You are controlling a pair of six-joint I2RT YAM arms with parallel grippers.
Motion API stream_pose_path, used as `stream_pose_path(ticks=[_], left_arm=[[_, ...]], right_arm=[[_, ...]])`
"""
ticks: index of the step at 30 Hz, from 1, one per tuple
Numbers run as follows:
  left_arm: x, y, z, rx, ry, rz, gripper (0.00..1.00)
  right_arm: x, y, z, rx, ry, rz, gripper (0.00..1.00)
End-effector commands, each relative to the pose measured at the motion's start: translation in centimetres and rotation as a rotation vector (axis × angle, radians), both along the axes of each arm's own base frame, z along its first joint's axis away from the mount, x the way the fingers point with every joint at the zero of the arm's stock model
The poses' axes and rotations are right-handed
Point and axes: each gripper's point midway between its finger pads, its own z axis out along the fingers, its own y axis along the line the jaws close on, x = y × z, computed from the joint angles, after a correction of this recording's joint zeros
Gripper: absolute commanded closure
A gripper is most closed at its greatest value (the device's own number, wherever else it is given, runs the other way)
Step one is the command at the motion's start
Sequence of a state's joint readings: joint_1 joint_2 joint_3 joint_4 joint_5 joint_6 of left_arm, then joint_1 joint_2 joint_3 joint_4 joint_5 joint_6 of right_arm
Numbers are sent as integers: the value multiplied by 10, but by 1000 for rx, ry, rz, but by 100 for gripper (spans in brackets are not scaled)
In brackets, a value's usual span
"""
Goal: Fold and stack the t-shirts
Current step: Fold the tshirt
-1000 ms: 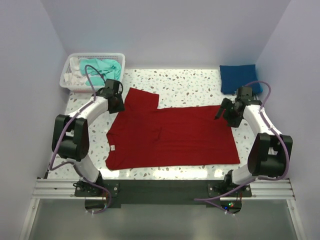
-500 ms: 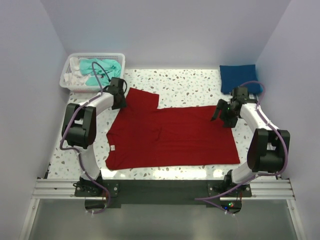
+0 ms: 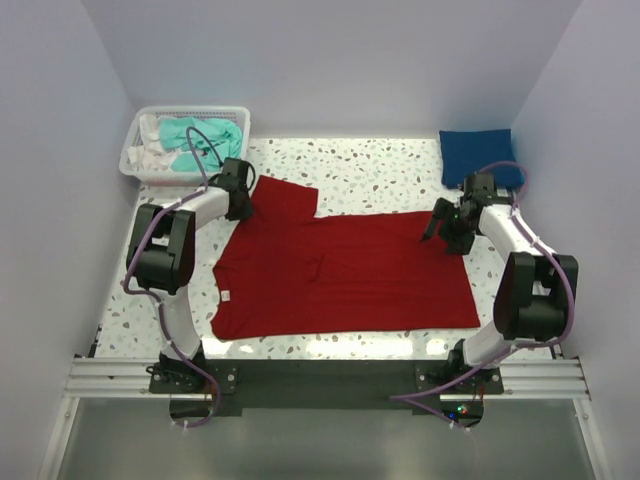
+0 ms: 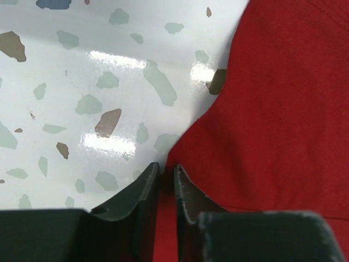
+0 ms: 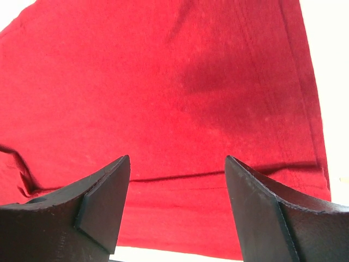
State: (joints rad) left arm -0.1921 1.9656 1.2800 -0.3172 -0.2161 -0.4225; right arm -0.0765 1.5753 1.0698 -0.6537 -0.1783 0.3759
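The red t-shirt [image 3: 345, 270] lies flat across the middle of the speckled table [image 3: 380, 170]. Its long axis runs left to right. One sleeve juts toward the far side at the left end, and a straight edge closes the right end.

Since a second ago, your left arm has swung its elbow in. The left gripper [image 3: 238, 203] has moved up to the sleeve's left edge, and its jaws have narrowed. In the wrist view, its fingers [image 4: 143, 191] stand almost together, with the cloth's edge right at the tips. You cannot tell whether cloth is pinched between them. The right gripper [image 3: 437, 228] has shifted slightly inward. It now hangs over the shirt's far right corner with its jaws spread wide, holding nothing.

A small pale tag [image 3: 228, 295] sits near the shirt's near left corner, too small to read.

The blue t-shirt [image 3: 478, 155] lies folded at the far right corner. The teal t-shirt [image 3: 205, 135] lies crumpled in the white basket [image 3: 135, 160] at the far left.
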Motion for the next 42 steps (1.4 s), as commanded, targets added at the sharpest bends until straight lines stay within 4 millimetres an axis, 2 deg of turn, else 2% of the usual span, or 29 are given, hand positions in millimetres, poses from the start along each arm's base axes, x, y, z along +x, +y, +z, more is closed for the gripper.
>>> stream_pose_path(ticks=[1, 5, 8, 9, 12, 16, 22, 24, 29, 31, 42], left_arm=[[4, 1, -9, 6, -7, -18, 84], [5, -1, -11, -3, -11, -32, 93], [3, -3, -15, -15, -4, -35, 98], [0, -3, -16, -15, -1, -34, 99], [2, 1, -16, 8, -6, -29, 100], [6, 2, -10, 17, -14, -30, 100], [6, -1, -11, 1, -4, -31, 100], [6, -1, -11, -2, -4, -29, 100], [5, -1, -12, -3, -1, -28, 100], [5, -1, -13, -2, 2, -28, 100], [2, -1, -18, 0, 16, -30, 100]], right_arm=[[27, -1, 13, -13, -67, 9, 27], [49, -13, 24, -86, -101, 58, 27], [64, -24, 25, -150, -115, 63, 27], [67, -29, 18, -169, -100, 56, 27], [85, -34, 15, -195, -116, 76, 29], [103, -48, -4, -266, -86, 138, 38], [127, -65, -5, -328, -113, 236, 48], [130, -66, -15, -334, -99, 283, 49], [137, -67, -22, -342, -99, 332, 48], [138, -64, -31, -325, -88, 350, 48], [132, -68, -62, -336, -18, 433, 49]])
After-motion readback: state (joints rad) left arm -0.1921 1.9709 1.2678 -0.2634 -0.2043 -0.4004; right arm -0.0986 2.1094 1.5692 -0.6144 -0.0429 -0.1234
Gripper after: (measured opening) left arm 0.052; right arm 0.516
